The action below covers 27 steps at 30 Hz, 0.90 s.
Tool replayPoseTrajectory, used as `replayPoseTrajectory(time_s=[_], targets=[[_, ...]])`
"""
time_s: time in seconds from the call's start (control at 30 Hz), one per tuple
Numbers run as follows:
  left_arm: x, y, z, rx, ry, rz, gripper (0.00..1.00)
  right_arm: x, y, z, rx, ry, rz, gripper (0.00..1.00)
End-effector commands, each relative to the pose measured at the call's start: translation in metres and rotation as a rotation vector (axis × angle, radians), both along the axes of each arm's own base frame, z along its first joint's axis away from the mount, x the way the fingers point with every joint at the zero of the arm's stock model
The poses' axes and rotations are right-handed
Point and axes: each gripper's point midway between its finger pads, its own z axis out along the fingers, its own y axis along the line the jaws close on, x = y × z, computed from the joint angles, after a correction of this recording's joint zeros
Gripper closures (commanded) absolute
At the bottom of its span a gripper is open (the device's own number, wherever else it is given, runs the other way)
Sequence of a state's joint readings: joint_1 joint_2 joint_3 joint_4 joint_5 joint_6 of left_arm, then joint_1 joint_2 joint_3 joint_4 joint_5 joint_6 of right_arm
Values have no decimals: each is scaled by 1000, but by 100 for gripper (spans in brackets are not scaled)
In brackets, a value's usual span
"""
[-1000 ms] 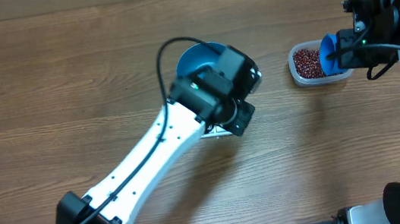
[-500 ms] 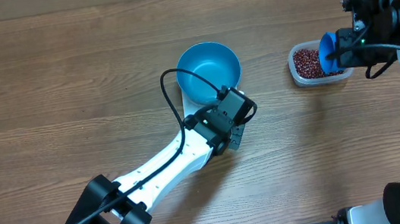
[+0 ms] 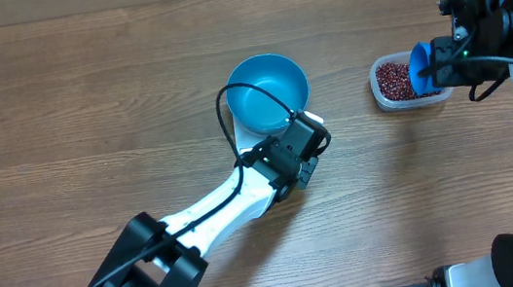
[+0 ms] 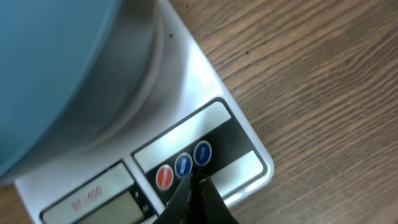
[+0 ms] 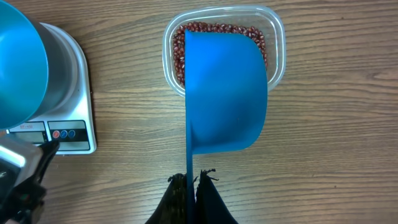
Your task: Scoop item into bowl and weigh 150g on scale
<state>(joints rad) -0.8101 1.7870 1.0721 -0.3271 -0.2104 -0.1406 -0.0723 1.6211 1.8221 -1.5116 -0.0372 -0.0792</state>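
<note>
Overhead looks straight down; both wrist cameras look down closely, sharing the scale [image 4: 193,81].

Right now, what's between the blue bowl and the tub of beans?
Just bare table lies between the bowl and the tub. The overhead view shows it.

One bowl [image 3: 268,91], one scale [image 5: 73,118], one scoop [image 5: 225,93]
</note>
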Motion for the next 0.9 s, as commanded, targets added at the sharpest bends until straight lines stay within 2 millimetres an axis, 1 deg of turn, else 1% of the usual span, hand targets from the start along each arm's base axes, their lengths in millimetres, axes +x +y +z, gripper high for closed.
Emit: replayPoseTrajectory(time_s=[0.0, 0.13, 0.4, 0.87], targets=[[2, 3, -20, 69, -1, -71, 96, -3, 0, 6, 2, -22, 4, 96], [4, 6, -22, 84, -4, -59, 96, -4, 1, 6, 2, -19, 4, 96], [10, 26, -21, 166, -36, -9, 96, -4, 1, 6, 2, -19, 4, 96], [7, 29, -24, 173, -15, -12, 96, -4, 1, 6, 2, -18, 4, 96]])
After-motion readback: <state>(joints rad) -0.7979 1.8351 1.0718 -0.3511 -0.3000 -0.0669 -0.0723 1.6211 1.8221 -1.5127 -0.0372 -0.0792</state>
